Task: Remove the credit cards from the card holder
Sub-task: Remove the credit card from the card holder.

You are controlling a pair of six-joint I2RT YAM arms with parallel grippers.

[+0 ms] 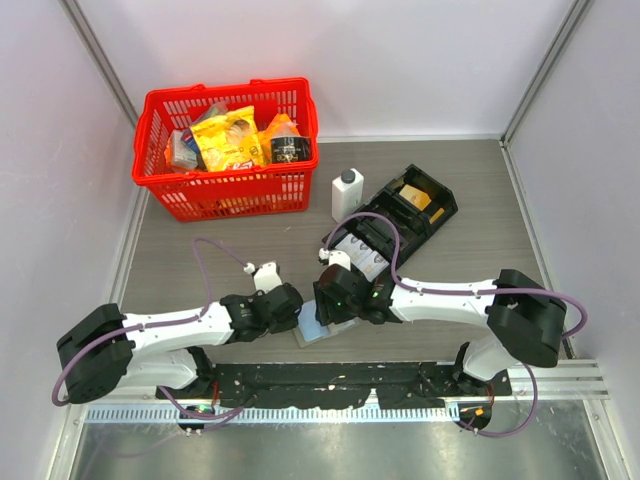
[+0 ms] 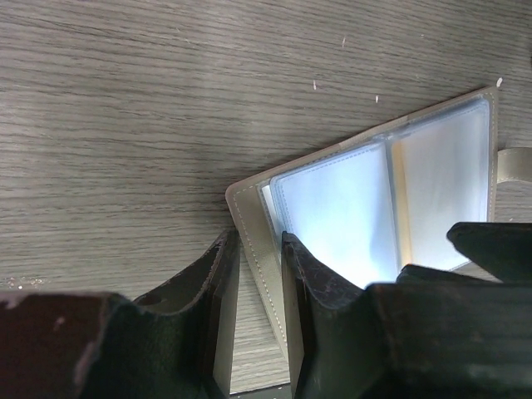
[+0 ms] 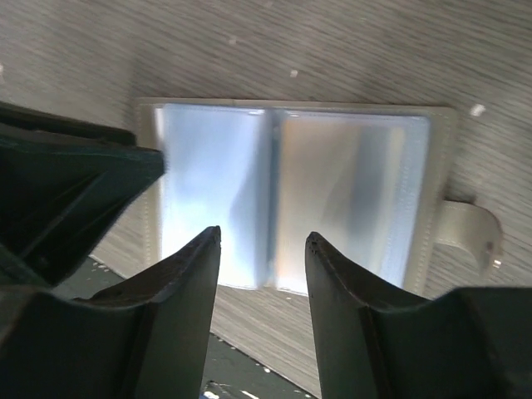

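The card holder lies spread open near the front edge of the table, clear sleeves up. No card is out, so the task looks barely begun. The left gripper, narrowly parted, straddles the holder's tan border; whether it pinches I cannot tell. The right gripper hangs over the sleeves, fingers spread and empty. Beyond the holder sit a black tray, a white bottle and, farthest, a red basket; none blocks the way.
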